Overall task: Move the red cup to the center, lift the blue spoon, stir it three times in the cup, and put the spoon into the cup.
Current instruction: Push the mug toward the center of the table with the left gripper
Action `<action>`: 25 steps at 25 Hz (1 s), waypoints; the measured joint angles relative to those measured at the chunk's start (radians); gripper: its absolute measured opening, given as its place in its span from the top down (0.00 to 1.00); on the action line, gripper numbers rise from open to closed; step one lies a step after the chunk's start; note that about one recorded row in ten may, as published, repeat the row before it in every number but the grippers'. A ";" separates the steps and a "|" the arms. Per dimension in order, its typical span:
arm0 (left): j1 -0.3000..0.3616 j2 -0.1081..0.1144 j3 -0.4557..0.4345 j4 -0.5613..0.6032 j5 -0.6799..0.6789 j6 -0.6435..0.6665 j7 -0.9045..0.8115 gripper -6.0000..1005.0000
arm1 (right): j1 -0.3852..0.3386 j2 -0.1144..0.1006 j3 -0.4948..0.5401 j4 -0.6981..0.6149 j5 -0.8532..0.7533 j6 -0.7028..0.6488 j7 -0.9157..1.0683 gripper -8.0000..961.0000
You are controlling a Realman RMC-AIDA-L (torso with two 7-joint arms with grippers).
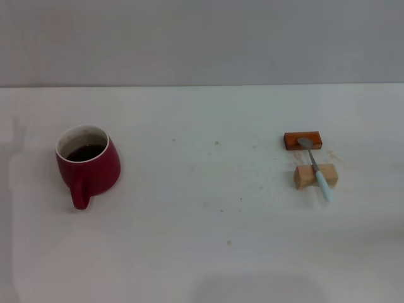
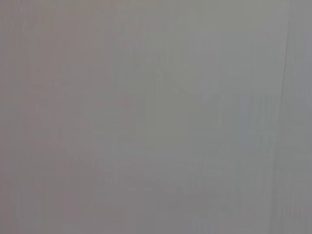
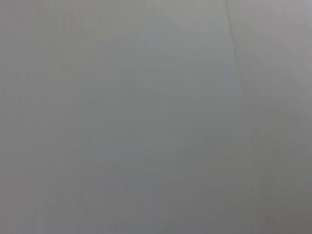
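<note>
- I see neither the left nor the right pincer in any view, so I cannot tell their state.
- The red cup stands far left on the table, handle toward me, easy to catch.
- The blue spoon lies across the orange block and the wooden block; I judge this lifts its handle for gripping.

White table bearing 2 small blocks at right: orange-brown block behind tan wooden block.
</note>
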State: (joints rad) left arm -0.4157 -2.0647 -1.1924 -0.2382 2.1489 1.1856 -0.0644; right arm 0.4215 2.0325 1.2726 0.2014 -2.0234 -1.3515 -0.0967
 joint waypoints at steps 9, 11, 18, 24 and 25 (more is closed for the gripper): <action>-0.002 0.000 0.002 -0.007 0.003 0.005 0.000 0.19 | -0.002 0.000 0.001 -0.001 0.000 0.000 0.001 0.21; -0.002 -0.001 0.002 -0.007 0.004 0.005 0.000 0.19 | -0.003 0.000 0.002 0.000 0.000 0.000 0.001 0.21; 0.000 -0.002 0.004 -0.008 0.005 0.005 0.000 0.21 | -0.006 0.000 0.002 0.000 0.001 0.000 0.001 0.21; 0.007 -0.002 0.035 0.006 0.008 0.007 0.011 0.23 | -0.004 0.000 0.002 -0.005 0.003 0.000 0.002 0.21; 0.009 -0.002 0.039 0.009 0.008 0.006 0.012 0.23 | -0.004 0.000 0.002 -0.005 0.004 0.000 0.002 0.21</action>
State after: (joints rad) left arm -0.4069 -2.0663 -1.1530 -0.2296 2.1572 1.1918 -0.0527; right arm 0.4171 2.0324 1.2748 0.1960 -2.0192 -1.3515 -0.0951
